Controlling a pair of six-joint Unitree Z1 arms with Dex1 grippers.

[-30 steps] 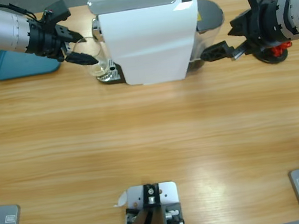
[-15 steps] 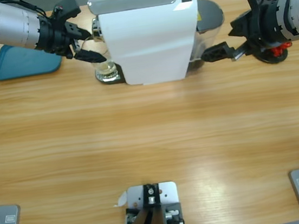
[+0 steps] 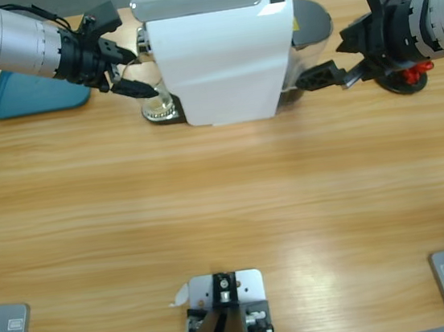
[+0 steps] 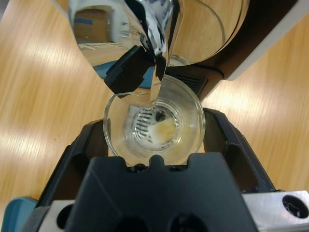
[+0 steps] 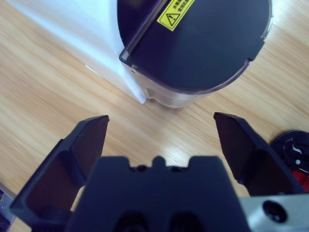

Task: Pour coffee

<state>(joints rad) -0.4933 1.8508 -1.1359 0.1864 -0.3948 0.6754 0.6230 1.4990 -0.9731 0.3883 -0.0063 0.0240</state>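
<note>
I see my left gripper (image 4: 154,145) reaching in from the left side of the table, up to the front of the white coffee machine (image 3: 220,53). Its two black jaws are about half open, one on each side of a small clear glass (image 4: 154,128), but I cannot tell if they touch it. The glass sits on the machine's drip tray (image 3: 160,113), right under the shiny spout (image 4: 157,43). At the bottom of the glass there is no coffee.

My right gripper (image 5: 161,133) is at the other end of the machine with its jaws wide open and holding nothing. It points at the dark round water tank (image 5: 203,43), which has a yellow warning sticker (image 5: 176,7).

A blue tray (image 3: 31,94) lies under my left arm.
</note>
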